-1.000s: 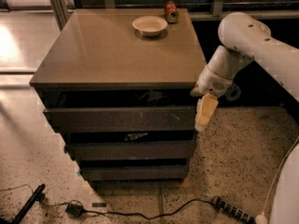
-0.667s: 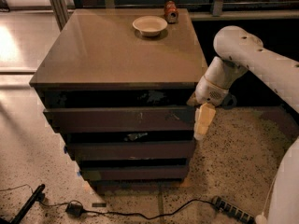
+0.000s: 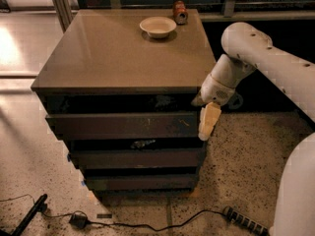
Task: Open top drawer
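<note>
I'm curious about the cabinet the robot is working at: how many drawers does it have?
3, stacked: the top drawer, a middle drawer and a bottom drawer. The gripper is at the top drawer's right end.

A brown table [image 3: 113, 58] carries two things on its flat top. A pale shallow bowl [image 3: 157, 27] stands upright toward the back edge. A small reddish can [image 3: 180, 12] stands just behind the bowl and to its right, not touching it. My gripper [image 3: 208, 122] hangs well in front of the bowl and to its right, below the table's front right corner. Farther forward of the bowl, a black cable [image 3: 147, 225] lies on the speckled floor [image 3: 246, 171].
</note>
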`<act>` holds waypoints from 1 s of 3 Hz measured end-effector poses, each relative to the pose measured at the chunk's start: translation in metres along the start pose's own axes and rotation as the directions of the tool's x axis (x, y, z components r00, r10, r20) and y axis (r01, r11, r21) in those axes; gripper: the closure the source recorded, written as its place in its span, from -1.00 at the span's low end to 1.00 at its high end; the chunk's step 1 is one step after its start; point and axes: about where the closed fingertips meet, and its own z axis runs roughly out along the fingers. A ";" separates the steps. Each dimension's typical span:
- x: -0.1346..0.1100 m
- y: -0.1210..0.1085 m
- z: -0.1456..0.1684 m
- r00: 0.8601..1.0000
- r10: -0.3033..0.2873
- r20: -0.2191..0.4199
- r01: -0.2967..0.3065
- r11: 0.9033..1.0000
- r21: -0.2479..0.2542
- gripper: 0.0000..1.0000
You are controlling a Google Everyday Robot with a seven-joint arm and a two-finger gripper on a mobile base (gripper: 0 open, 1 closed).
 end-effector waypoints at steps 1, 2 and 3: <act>-0.001 0.001 0.002 1.000 -0.003 0.003 0.003 1.000 -0.002 -1.00; -0.006 -0.001 0.015 1.000 -0.024 0.003 0.024 0.999 -0.024 -1.00; -0.008 -0.003 0.042 0.999 -0.038 0.002 0.038 0.996 -0.076 -1.00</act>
